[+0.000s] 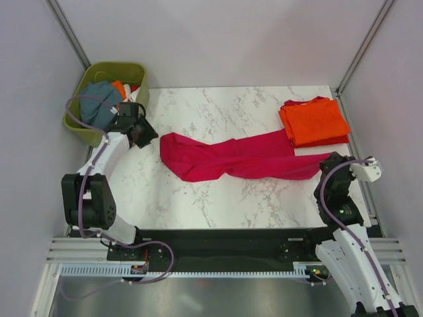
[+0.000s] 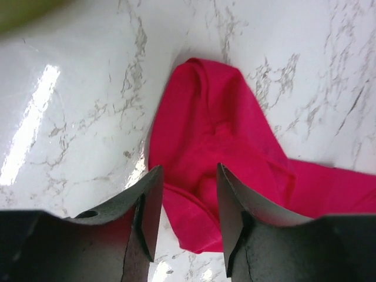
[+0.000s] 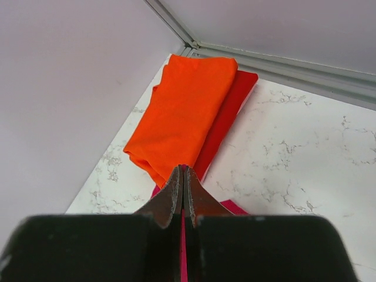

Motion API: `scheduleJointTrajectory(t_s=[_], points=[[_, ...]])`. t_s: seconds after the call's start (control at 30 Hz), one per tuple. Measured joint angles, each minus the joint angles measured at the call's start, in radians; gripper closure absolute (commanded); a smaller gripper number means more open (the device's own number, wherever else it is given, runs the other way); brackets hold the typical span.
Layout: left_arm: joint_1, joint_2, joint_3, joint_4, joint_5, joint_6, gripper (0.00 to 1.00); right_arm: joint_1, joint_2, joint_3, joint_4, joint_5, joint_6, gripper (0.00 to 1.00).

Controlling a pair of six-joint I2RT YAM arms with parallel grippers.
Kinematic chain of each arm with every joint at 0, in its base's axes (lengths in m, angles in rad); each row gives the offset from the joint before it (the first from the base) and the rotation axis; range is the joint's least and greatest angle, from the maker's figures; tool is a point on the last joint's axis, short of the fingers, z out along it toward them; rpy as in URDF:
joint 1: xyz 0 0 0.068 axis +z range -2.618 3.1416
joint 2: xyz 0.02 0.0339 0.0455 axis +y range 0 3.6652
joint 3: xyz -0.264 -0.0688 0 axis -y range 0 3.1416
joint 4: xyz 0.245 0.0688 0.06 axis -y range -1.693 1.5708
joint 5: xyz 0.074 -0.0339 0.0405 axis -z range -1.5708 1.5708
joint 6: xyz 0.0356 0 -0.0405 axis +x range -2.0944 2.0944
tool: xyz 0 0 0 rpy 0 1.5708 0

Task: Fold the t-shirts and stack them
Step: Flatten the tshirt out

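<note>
A magenta-pink t-shirt lies stretched in a long band across the middle of the marble table. My left gripper is open just over its left end; in the left wrist view the cloth shows between and beyond my fingertips. My right gripper is shut on the shirt's right end; a thin strip of pink cloth shows between the closed jaws. A folded orange t-shirt lies on a folded red one at the back right, also in the right wrist view.
An olive-green basket with grey-blue and orange cloth in it stands at the back left corner, right behind my left arm. Grey walls with metal posts close in the table on three sides.
</note>
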Motion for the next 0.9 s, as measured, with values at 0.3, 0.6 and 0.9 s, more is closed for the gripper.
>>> scheduleJointTrajectory(t_s=[0.3, 0.6, 0.9], points=[[-0.277, -0.13, -0.091, -0.02, -0.103, 0.034, 0.51, 0.0, -0.009, -0.01, -0.004, -0.006, 0.015, 1.0], [-0.427, 0.057, 0.013, -0.066, -0.215, 0.124, 0.5, 0.0, 0.031, -0.01, -0.003, -0.035, 0.023, 1.0], [-0.589, 0.273, 0.108, -0.177, -0.39, 0.166, 0.51, 0.0, 0.045, -0.01, 0.001, -0.038, 0.023, 1.0]])
